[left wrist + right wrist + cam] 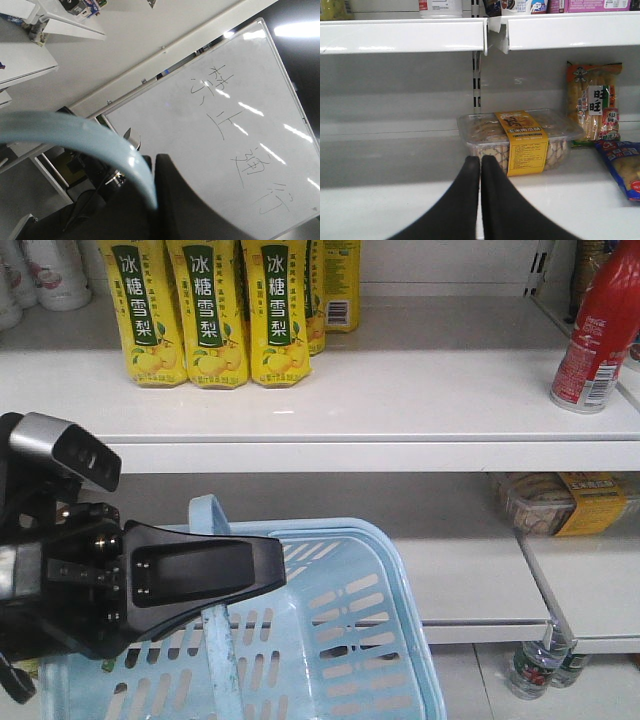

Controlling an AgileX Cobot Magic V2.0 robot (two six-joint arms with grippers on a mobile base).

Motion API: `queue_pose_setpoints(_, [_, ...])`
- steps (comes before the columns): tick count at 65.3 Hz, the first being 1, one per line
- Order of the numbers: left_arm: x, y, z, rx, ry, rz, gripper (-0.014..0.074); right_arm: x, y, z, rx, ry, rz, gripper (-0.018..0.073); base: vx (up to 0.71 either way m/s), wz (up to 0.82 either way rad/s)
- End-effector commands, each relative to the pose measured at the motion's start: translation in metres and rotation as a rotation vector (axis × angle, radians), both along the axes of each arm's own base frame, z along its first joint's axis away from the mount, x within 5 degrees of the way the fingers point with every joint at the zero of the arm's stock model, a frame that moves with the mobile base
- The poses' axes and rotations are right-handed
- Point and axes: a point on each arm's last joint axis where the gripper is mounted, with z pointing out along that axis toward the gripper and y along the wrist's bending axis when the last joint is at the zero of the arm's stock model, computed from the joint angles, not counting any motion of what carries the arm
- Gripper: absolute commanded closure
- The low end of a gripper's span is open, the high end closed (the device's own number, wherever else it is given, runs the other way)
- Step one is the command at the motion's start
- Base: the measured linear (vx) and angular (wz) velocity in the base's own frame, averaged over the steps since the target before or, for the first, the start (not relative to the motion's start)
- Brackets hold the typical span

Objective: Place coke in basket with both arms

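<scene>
Well apart: coke [597, 330] on shelf [400, 400], left gripper [262, 576] seemingly on basket [350, 640].

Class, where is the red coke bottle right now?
In the front-facing view, the coke stands at the far right of the upper shelf, well right of the yellow drink bottles and above the clear snack box.

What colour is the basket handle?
The handle is light blue, like the basket; front view shows it best.
</scene>
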Motion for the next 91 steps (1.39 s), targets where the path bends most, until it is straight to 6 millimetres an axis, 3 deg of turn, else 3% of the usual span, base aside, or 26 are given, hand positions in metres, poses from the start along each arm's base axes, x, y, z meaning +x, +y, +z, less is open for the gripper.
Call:
queue_pose_setpoints(1, [-0.0137, 0.0029, 0.0271, -0.173, -0.062, -0.113, 0.0602, -0.0005, 0.0012, 0.0042, -0.014, -0.071, 0.01, 0.0564, 0.02, 0.01])
queue_pose_setpoints(91, [-0.0137, 0.0029, 0.0271, -0.173, -0.062, -0.113, 0.0602, -0.0005, 0.0012, 0.0042, -0.014, -0.071, 0.01, 0.0564, 0.01, 0.01])
